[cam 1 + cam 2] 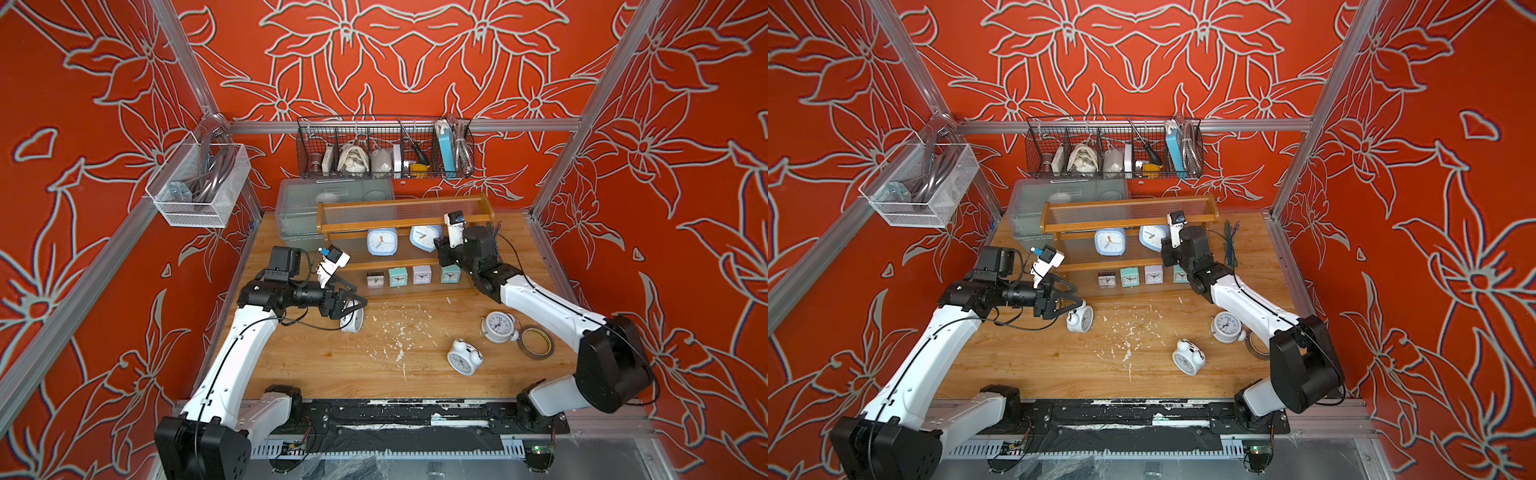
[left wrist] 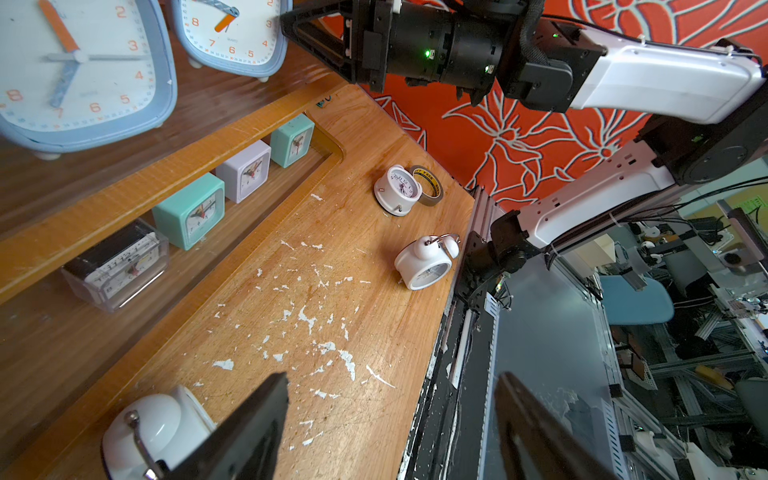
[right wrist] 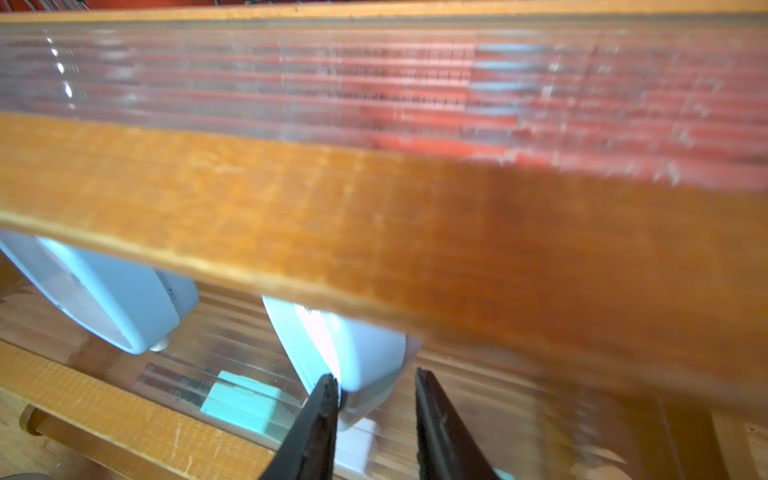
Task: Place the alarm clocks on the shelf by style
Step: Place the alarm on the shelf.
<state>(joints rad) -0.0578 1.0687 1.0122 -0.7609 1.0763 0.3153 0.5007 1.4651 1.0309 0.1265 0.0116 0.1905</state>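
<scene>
Shelf (image 1: 374,227) standing at 12 o'clock on the table (image 1: 324,365). Middle tier carrying left pale-blue clock (image 1: 382,242) upright, right pale-blue clock (image 1: 424,237) leaning. Bottom tier carrying a row: grey clock (image 1: 375,279), teal clock (image 1: 398,276), white square clock (image 1: 422,274), second teal clock (image 1: 450,274). On the table: 9 o'clock twin-bell clock (image 1: 352,321), and at 4 o'clock far twin-bell clock (image 1: 498,327) sitting just beside a tape roll (image 2: 428,174), near twin-bell clock (image 1: 463,357) lying apart. Right claw (image 3: 374,374) reaching into middle tier, fingers (image 3: 320,415) straddling right pale-blue clock's lower edge, one touching it; blurred, cannot tell if clamping. Left claw (image 2: 392,378) hovering, fingers wide apart, gripping nothing, 9 o'clock twin-bell clock sitting just outside one finger
</scene>
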